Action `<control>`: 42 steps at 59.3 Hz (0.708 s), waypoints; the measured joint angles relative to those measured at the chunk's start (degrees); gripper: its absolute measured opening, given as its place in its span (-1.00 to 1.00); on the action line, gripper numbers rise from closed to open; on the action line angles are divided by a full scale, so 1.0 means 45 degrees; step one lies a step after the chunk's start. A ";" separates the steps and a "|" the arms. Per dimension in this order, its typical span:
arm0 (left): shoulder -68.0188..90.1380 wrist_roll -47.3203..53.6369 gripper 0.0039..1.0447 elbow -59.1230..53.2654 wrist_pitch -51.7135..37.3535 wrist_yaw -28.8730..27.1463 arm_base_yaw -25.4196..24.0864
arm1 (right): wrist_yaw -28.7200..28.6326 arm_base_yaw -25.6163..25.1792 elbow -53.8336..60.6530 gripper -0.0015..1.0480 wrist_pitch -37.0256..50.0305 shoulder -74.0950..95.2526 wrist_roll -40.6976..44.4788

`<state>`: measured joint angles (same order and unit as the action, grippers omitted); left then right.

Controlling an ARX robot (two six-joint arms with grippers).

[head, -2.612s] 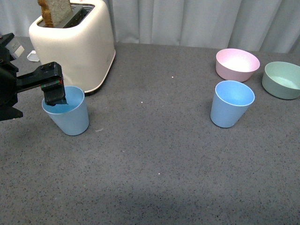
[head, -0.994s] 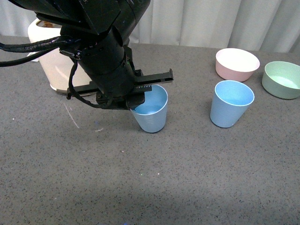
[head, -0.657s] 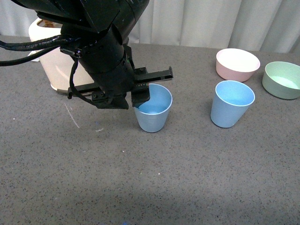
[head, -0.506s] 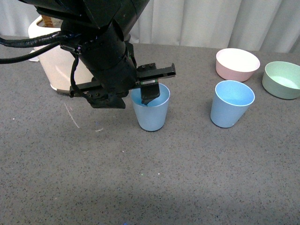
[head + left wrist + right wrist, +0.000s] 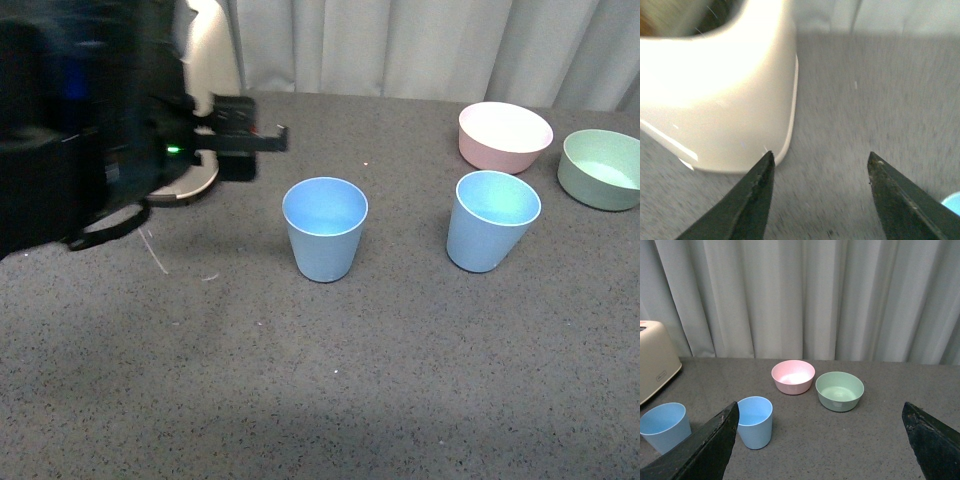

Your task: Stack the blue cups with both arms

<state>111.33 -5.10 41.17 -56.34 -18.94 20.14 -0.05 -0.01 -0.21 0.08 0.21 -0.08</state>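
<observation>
Now the left cup (image 5: 325,228) has been let go. About two seconds ago its rim was pinched by the left tool (image 5: 255,142); it is now left standing upright and alone near the middle of the bench (image 5: 330,400). Since the oldest frame it has been carried from beside the toaster (image 5: 205,60) to a spot near the right cup (image 5: 493,220). That cup stands at its 3 o'clock, apart from it and not shifted. Nothing is stacked yet. The delivery is judged finished, so both cups should now be within the right arm's reach. What remains is the lifting of one cup into the other.

The left arm (image 5: 80,140) has been drawn back toward 10 o'clock of the freed cup and is smeared by motion in the front view. Its jaws are spread with nothing between them. In the left wrist view the left tool (image 5: 821,156) is pointed at the foot of the toaster (image 5: 715,85), and only a sliver of blue cup (image 5: 952,202) is caught at the frame's edge.

The right tool (image 5: 820,405) is likewise spread wide and empty, and is held back from the cups; it is not shown in the front view. Past it the left cup (image 5: 665,425) and right cup (image 5: 755,421) are seen side by side. Farther off, at 1 o'clock of the right cup, the pink bowl (image 5: 505,135) and green bowl (image 5: 600,168) are left untouched.
</observation>
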 joint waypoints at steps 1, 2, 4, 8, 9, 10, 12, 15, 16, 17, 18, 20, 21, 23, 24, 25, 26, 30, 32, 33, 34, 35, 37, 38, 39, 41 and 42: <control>-0.0316 0.0165 -0.08 -0.0457 -0.0996 0.0058 -0.0141 | 0.0000 0.0000 0.0000 0.81 0.0000 0.0000 -0.0005; -0.0500 0.0194 -0.12 -0.0641 -0.1389 0.0136 -0.0204 | 0.0000 0.0000 0.0000 0.81 0.0000 0.0000 0.0000; -0.1107 0.0427 -0.22 -0.1151 -0.2293 0.0262 -0.0398 | 0.0000 0.0000 0.0000 0.81 0.0000 0.0000 0.0000; -0.2419 0.0656 -0.46 -0.2103 -0.3196 0.0578 -0.0811 | -0.0010 0.0000 0.0000 0.81 0.0000 0.0005 0.0000; -0.2574 0.0685 -0.50 -0.2244 -0.3240 0.0622 -0.0869 | -0.0015 0.0000 0.0000 0.81 0.0000 0.0000 0.0000; -0.2846 0.0748 -0.57 -0.2526 -0.3288 0.0704 -0.0971 | -0.0019 0.0000 0.0000 0.81 0.0000 0.0000 0.0000; -0.3220 0.0792 -0.67 -0.2968 -0.3274 0.0850 -0.1132 | -0.0015 0.0000 0.0000 0.81 0.0000 0.0000 0.0000; -0.3832 0.0845 -0.84 -0.3623 -0.2720 0.1093 -0.1370 | -0.0015 0.0000 0.0000 0.81 0.0000 0.0000 0.0000; -0.4051 0.0855 -0.91 -0.3881 -0.2618 0.1200 -0.1457 | -0.0010 0.0000 0.0000 0.81 0.0000 0.0000 0.0000; -0.4260 0.0860 -0.94 -0.4119 -0.2565 0.1297 -0.1530 | -0.0010 0.0000 0.0000 0.81 0.0000 0.0000 0.0000; -0.4478 0.0889 -0.93 -0.4328 -0.2531 0.1384 -0.1608 | -0.0010 0.0000 0.0000 0.81 0.0000 0.0000 0.0000; -0.4847 0.0908 -0.93 -0.4624 -0.2506 0.1545 -0.1719 | -0.0010 0.0000 0.0000 0.81 0.0000 0.0000 0.0000; -0.5105 0.0913 -0.93 -0.4809 -0.2482 0.1622 -0.1792 | -0.0005 0.0000 0.0000 0.81 0.0000 0.0000 0.0000; -0.5498 0.0937 -0.93 -0.5071 -0.2463 0.1744 -0.1889 | -0.0005 0.0000 0.0000 0.81 0.0000 0.0000 0.0000; -0.5761 0.0942 -0.93 -0.5236 -0.2443 0.1860 -0.1957 | -0.0005 0.0000 0.0000 0.81 0.0000 0.0000 0.0000; -0.5887 0.0947 -0.93 -0.5314 -0.2424 0.1899 -0.1996 | -0.0005 0.0000 0.0000 0.81 0.0000 0.0000 0.0000; -0.6130 0.0962 -0.93 -0.5469 -0.2380 0.1938 -0.2064 | -0.0005 0.0000 0.0000 0.81 0.0000 0.0000 0.0000; -0.7028 0.0996 -0.93 -0.6130 -0.2132 0.2215 -0.2380 | -0.0005 0.0000 0.0000 0.81 0.0000 0.0000 0.0000; -0.7426 0.1001 -0.93 -0.6436 -0.1957 0.2331 -0.2535 | -0.0010 0.0000 0.0000 0.81 0.0000 0.0000 0.0000; -0.7572 0.1001 -0.93 -0.6543 -0.1885 0.2375 -0.2589 | -0.0010 0.0000 0.0000 0.81 0.0000 0.0000 0.0000; -0.7713 0.1005 -0.93 -0.6645 -0.1817 0.2409 -0.2647 | -0.0010 0.0000 0.0000 0.81 0.0000 0.0000 0.0000; -0.7864 0.1005 -0.93 -0.6742 -0.1749 0.2453 -0.2696 | -0.0010 0.0000 0.0000 0.81 0.0000 0.0000 0.0000; -0.8155 0.1010 -0.93 -0.6926 -0.1622 0.2506 -0.2788 | -0.0010 0.0000 0.0000 0.81 0.0000 0.0000 0.0000; -0.8359 0.1015 -0.93 -0.7033 -0.1545 0.2535 -0.2827 | -0.0010 0.0000 0.0000 0.81 0.0000 0.0000 0.0000; -0.8558 0.1015 -0.93 -0.7130 -0.1452 0.2599 -0.2890 | -0.0010 0.0000 0.0000 0.81 0.0000 0.0005 0.0000; -0.8874 0.1020 -0.93 -0.7266 -0.1302 0.2681 -0.2948 | -0.0010 0.0000 0.0000 0.81 0.0000 0.0000 0.0000; -0.9078 0.1020 -0.93 -0.7354 -0.1190 0.2739 -0.2997 | -0.0010 0.0000 0.0000 0.81 0.0000 0.0000 0.0000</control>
<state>70.48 -0.51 8.08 -61.69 -6.61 6.66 -0.10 -0.01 -0.21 0.08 0.21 -0.08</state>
